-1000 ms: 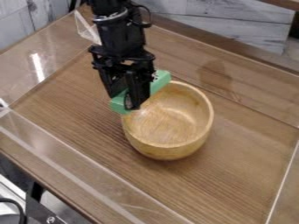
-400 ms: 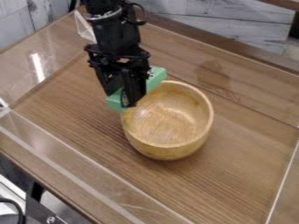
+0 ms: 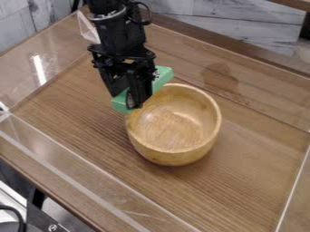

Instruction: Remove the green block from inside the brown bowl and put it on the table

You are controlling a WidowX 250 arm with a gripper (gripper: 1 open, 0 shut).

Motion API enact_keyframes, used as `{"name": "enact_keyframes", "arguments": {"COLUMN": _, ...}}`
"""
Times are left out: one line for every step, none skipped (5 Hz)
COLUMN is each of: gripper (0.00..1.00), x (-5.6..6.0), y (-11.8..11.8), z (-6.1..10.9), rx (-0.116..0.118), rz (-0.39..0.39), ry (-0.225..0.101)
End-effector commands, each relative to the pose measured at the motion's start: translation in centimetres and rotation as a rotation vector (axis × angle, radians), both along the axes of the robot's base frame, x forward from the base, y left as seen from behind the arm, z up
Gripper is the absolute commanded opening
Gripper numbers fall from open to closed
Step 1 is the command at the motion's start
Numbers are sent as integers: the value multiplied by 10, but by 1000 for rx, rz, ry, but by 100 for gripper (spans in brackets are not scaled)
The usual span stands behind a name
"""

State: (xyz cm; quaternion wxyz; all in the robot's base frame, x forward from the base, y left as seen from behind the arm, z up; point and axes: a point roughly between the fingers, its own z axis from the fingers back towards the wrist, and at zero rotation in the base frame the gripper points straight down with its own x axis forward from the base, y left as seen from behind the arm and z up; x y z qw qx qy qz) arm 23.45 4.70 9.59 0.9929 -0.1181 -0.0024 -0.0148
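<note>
Here the fingers (image 3: 129,94) are clamped on the green block (image 3: 158,80) beside the brown bowl (image 3: 176,124); no writing shows.

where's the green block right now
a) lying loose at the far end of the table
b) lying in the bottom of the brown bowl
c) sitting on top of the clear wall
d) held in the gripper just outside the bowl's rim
d: the gripper is shut on the green block beside the left rim of the brown bowl, whose inside shows only bare wood.

Bare table (image 3: 72,145) left of tool (image 3: 130,98) — brown bowl (image 3: 177,125) blocks right.
</note>
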Motion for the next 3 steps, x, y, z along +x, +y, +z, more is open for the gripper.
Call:
{"name": "enact_keyframes", "arguments": {"gripper": 0, "x": 7, "y": 6, "z": 8, "rx": 15, "rz": 11, "ry": -52}}
{"name": "enact_keyframes", "arguments": {"gripper": 0, "x": 7, "y": 7, "z": 4, "rx": 15, "rz": 11, "ry": -54}}
{"name": "enact_keyframes", "arguments": {"gripper": 0, "x": 8, "y": 8, "z": 0, "rx": 16, "rz": 11, "ry": -54}}
